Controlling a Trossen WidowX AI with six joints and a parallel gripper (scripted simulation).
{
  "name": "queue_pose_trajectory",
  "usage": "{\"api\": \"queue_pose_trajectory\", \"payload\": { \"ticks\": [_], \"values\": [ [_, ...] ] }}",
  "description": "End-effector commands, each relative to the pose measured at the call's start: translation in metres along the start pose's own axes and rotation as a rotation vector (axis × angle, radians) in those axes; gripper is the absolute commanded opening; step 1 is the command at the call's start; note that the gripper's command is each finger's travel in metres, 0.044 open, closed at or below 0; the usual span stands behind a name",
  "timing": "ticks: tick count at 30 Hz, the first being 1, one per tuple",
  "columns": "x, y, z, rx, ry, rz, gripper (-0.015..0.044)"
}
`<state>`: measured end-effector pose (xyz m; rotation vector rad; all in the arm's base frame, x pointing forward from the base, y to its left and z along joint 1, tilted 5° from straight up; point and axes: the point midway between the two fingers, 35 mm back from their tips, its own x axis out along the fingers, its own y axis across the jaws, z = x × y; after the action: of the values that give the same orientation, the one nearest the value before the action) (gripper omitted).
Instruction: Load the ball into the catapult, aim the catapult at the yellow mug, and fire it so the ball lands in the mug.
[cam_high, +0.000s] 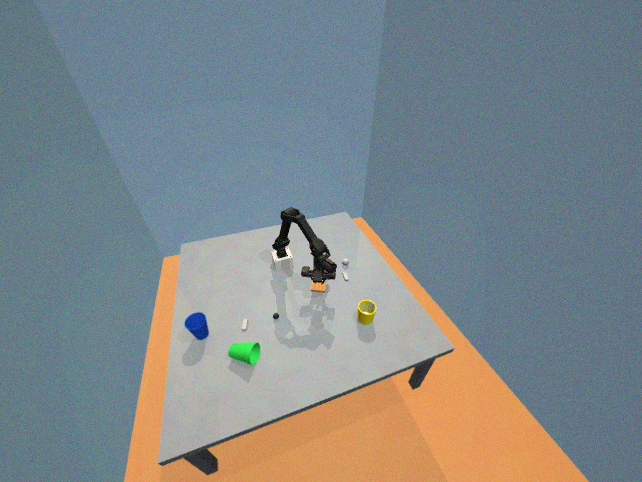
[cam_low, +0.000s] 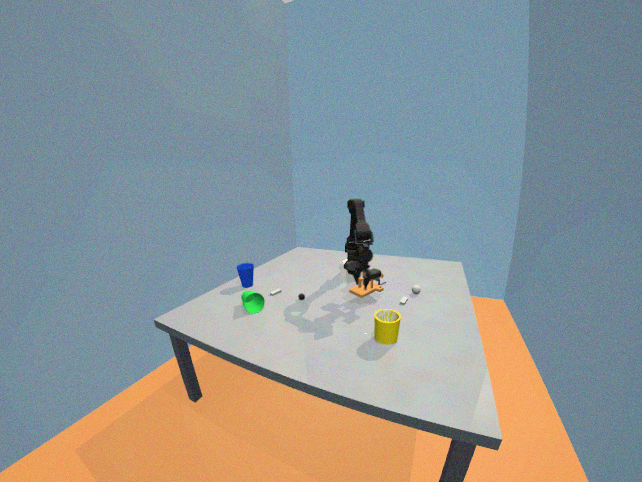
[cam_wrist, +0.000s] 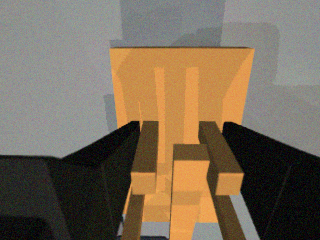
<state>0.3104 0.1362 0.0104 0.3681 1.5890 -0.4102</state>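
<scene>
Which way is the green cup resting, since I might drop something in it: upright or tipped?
Tipped: the green cup lies on its side, mouth facing sideways.

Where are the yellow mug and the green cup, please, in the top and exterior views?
Yellow mug (cam_high: 366, 317) (cam_low: 386, 331): top and exterior views, on its outer side wall.
Green cup (cam_high: 241, 352) (cam_low: 246, 299): top and exterior views, on its outer side.
</scene>
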Motion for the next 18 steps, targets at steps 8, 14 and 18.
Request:
{"api": "queue_pose_trajectory", "payload": {
  "ticks": [8, 14, 18],
  "values": [
    [0.011, 0.005, 0.002, -0.009, -0.005, 0.014, 0.0],
    [0.02, 0.005, 0.002, -0.009, -0.005, 0.014, 0.0],
    [0.027, 0.006, 0.002, -0.009, -0.005, 0.014, 0.0]
  ]
}}
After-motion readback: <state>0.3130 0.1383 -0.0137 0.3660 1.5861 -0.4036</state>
